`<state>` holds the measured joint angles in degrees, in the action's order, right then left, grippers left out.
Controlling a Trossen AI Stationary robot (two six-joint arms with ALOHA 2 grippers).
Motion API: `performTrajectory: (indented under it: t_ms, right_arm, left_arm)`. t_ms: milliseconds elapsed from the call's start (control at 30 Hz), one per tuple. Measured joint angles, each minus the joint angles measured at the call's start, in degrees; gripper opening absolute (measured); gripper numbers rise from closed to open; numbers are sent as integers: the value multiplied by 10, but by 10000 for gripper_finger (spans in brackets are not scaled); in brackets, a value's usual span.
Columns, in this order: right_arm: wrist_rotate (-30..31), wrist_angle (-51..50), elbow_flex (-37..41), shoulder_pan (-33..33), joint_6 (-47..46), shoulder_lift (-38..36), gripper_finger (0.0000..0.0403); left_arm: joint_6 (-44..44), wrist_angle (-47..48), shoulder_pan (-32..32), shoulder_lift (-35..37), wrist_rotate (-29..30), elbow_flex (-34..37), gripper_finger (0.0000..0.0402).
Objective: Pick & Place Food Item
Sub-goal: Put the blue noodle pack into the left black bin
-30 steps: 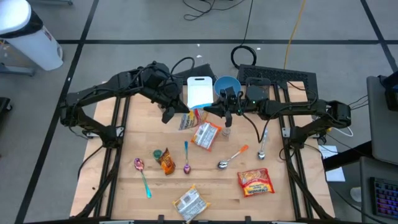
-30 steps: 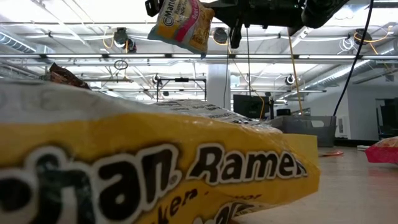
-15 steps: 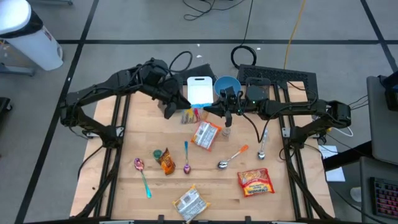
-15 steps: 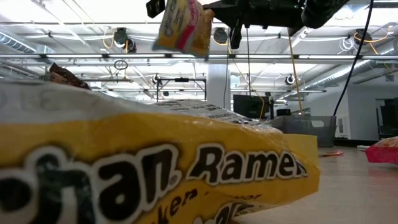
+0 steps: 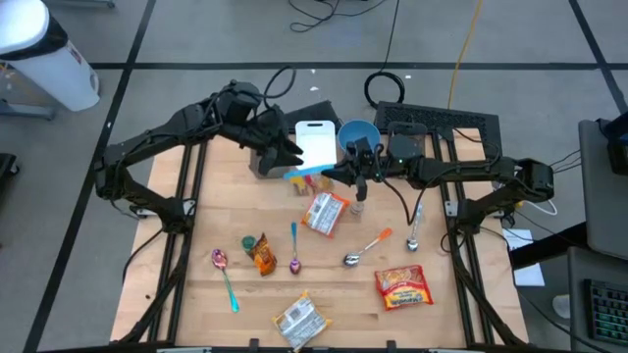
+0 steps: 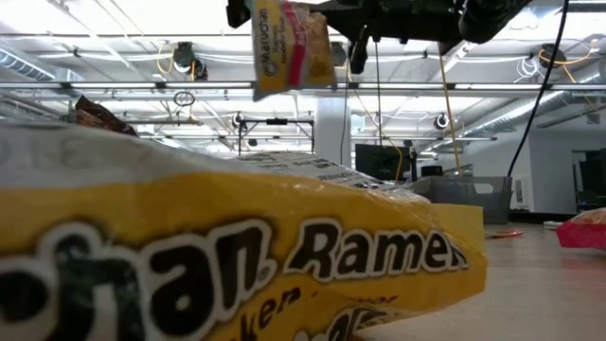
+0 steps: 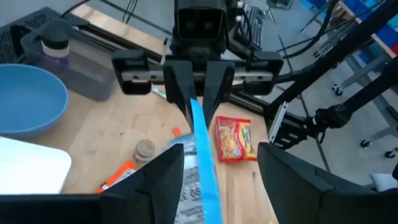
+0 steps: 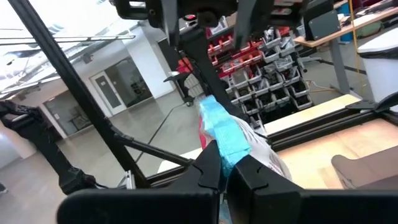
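Observation:
A ramen packet [image 5: 305, 176] with a blue end seam hangs in the air above the table's far middle, between my two grippers. It also shows high up in the low view [image 6: 289, 47]. My right gripper [image 8: 225, 155] is shut on it from the table's right side. My left gripper [image 7: 221, 149] stands open on the packet's left. Its fingers are wide apart on either side of the packet's free end, and I cannot tell whether one brushes it. My right gripper pinches the packet's blue end seam [image 8: 219, 132] between its two shut fingers. The fingers [image 7: 186, 99] come about level from the table's right side. The packet is lifted clear of the table and hangs edge-on, its printed body reaching away from the fingers.
A white cutting board [image 5: 316, 143] and a blue bowl [image 5: 358, 134] sit at the far edge. More ramen packets [image 5: 326, 213] [image 5: 403, 287] [image 5: 300, 319], a brown snack bag [image 5: 263, 253] and several spoons [image 5: 293, 247] lie over the middle and near part of the wooden table [image 5: 196, 235].
My left gripper has opened, let go of the packet and drawn a little toward the table's far edge. The packet stays in my right gripper. It has swung from tilted, face toward the low camera, to hanging nearly upright.

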<state>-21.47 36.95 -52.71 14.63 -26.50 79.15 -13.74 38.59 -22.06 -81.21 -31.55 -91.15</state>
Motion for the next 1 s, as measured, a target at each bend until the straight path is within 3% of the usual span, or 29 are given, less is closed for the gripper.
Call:
performTrajectory:
  t_ms: [333, 600, 767, 1000]
  right_arm:
    - [-14, 1, 0, -1, -11, 0, 0]
    - [-26, 28, 0, -1, -21, 0, 0]
    - [-29, 49, 0, -1, -30, 0, 0]
    - [-59, -4, -28, -1, -13, 0, 0]
  left_arm:
    - [0, 6, 9, -13, -14, 0, 212]
    - [33, 14, 17, -13, 19, 0, 196]
    - [35, 48, 20, -30, 9, 0, 189]
    - [26, 39, 28, -58, -45, 0, 187]
